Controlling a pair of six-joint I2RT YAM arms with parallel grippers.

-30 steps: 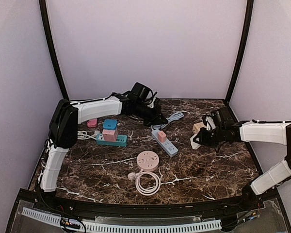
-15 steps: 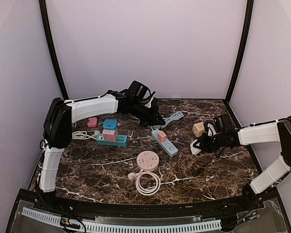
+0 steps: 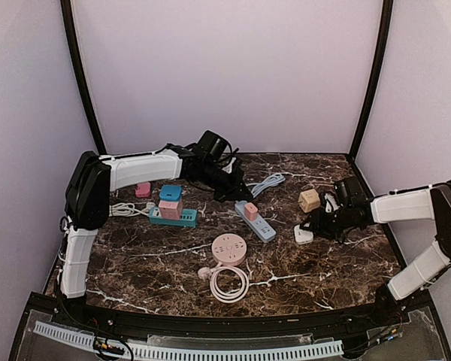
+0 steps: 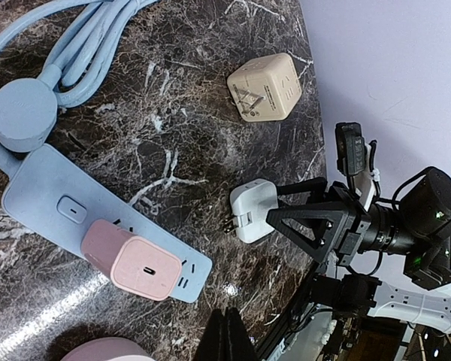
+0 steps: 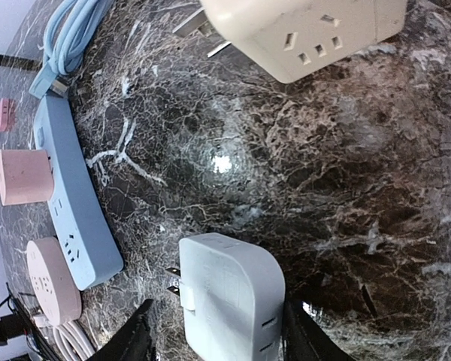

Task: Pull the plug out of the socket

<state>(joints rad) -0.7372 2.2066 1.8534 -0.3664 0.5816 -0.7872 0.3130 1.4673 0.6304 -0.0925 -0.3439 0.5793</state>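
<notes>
The white plug (image 3: 304,235) lies flat on the desk (image 3: 323,271), free of the beige cube socket (image 3: 309,200) just beyond it. The right fingers (image 3: 313,229) stand half open astride it, seemingly not gripping. The left fingers (image 4: 225,338), closed on nothing, hang by the blue strip (image 3: 257,222) with its pink plug (image 3: 250,211). A second ago the white plug was pinched and raised.

soft, even light falls from overhead, leaving the lilac walls (image 3: 225,75) flat and bright. the polished marble table (image 5: 346,226) throws a white glare spot in my right wrist view. shadows stay faint. my own fingers (image 5: 135,338) blur darkly at the bottom edge, while the overhead view looks slightly grainy.
</notes>
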